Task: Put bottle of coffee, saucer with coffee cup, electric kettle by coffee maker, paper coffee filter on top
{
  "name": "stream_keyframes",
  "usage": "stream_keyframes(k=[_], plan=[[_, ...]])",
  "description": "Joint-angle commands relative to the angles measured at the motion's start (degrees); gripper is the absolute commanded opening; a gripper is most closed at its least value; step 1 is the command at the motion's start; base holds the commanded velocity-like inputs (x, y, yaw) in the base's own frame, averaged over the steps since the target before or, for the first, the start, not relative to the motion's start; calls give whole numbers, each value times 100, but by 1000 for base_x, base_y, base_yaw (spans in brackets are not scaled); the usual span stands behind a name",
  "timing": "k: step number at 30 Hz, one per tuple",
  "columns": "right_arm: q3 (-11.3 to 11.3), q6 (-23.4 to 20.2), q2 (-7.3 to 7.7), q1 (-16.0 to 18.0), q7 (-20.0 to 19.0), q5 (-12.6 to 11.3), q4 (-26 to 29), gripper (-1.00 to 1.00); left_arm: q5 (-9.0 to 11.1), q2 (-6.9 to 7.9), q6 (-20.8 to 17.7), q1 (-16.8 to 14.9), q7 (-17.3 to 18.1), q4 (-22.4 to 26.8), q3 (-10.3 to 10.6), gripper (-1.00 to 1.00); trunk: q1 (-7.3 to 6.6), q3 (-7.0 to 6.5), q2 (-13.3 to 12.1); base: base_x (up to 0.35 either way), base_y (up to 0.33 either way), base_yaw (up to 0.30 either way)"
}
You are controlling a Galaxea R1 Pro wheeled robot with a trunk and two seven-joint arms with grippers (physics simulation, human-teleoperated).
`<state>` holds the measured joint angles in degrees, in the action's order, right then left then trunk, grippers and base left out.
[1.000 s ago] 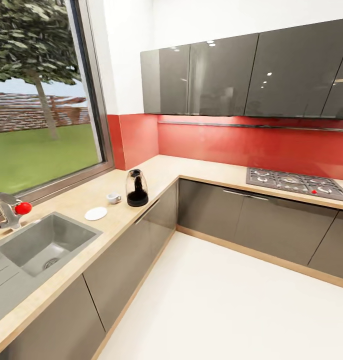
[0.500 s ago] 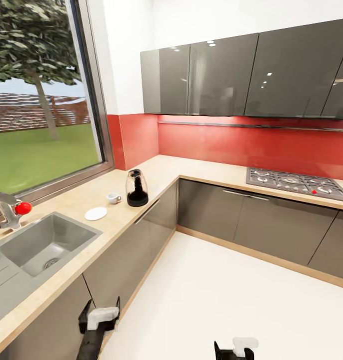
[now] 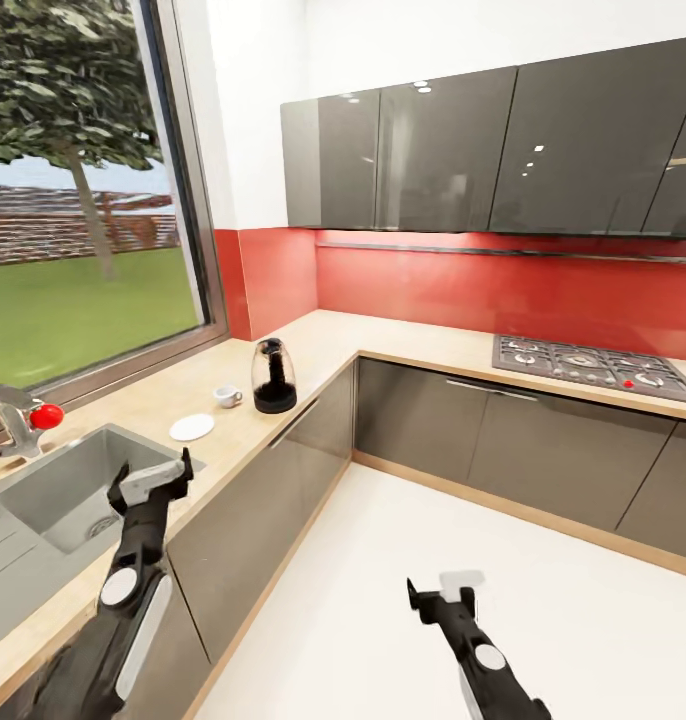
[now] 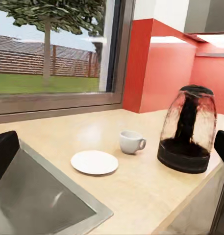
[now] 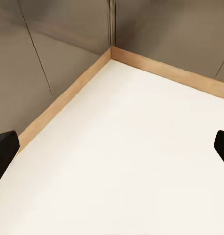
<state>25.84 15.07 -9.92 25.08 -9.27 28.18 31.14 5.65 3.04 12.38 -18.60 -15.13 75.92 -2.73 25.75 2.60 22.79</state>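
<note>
Standing near the front edge of the bench [image 3: 313,345], the electric kettle [image 3: 274,376] serves as the landmark: a dark-based, clear-bodied vessel. Just beside the kettle, on the window side, sits the coffee cup [image 3: 227,396], upright and directly on the bench surface. The saucer [image 3: 192,427] lies flat a little farther from the kettle toward the sink [image 3: 43,495], apart from the cup and bare. In the left wrist view the same three line up: kettle [image 4: 187,129], cup [image 4: 131,142], saucer [image 4: 94,162], with the sink's rim [image 4: 67,191] closest to the camera.

Beyond the saucer from the kettle is the sink basin, with a faucet [image 3: 18,418] bearing a red knob at its back. Across the corner from the kettle, a gas hob [image 3: 593,365] is set into the other run of bench, under dark wall cabinets [image 3: 503,150].

The left tool [image 3: 151,474] hangs over the sink's near corner, its fingers apart and holding nothing; nothing stands between it and the saucer. The right tool [image 3: 441,592] hangs over the white floor [image 3: 433,600], well away from the kettle, fingers likewise apart and holding nothing.
</note>
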Motion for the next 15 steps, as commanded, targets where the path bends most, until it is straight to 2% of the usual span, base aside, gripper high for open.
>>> stream_keyframes(k=[1,3,4,6,7,8,9,10,12,13,15], plan=[[11,22,-8,64,-51,35,3,100,76,18,-195,-94,7,66,-39,100,3,15,13,0,0,0],[-87,16,-8,323,-126,31,5,100,108,105,-950,-395,105,312,-173,100,3,15,13,0,0,0],[-101,12,-8,396,-156,29,5,100,112,139,-1116,-469,145,369,-193,100,3,15,13,0,0,0],[-135,-19,-8,718,-296,1,3,100,122,321,-1756,-769,375,548,-239,100,3,15,13,0,0,0],[-143,-36,-8,900,-351,-89,-2,100,125,421,-2087,-913,522,604,-251,100,3,15,13,0,0,0],[-148,-75,-8,1088,-387,-278,-14,100,127,510,-2424,-1045,684,640,-259,100,3,15,13,0,0,0],[-154,-170,-8,1275,-408,-569,-22,100,128,581,-2756,-1164,864,663,-263,100,3,15,13,0,0,0],[-160,-247,-8,1368,-415,-739,-25,100,128,609,-2913,-1215,960,672,-263,100,3,15,13,0,0,0],[-262,-756,-8,1699,-436,-1462,-13,100,109,685,-3431,-1349,1415,691,-260,100,3,15,13,0,0,0],[-308,-916,-8,1772,-441,-1627,-4,100,99,698,-3527,-1368,1544,694,-257,100,3,15,13,0,0,0],[-552,-1566,-8,2002,-448,-2158,84,100,65,758,-3792,-1411,2103,697,-250,100,3,15,13,0,0,0]])
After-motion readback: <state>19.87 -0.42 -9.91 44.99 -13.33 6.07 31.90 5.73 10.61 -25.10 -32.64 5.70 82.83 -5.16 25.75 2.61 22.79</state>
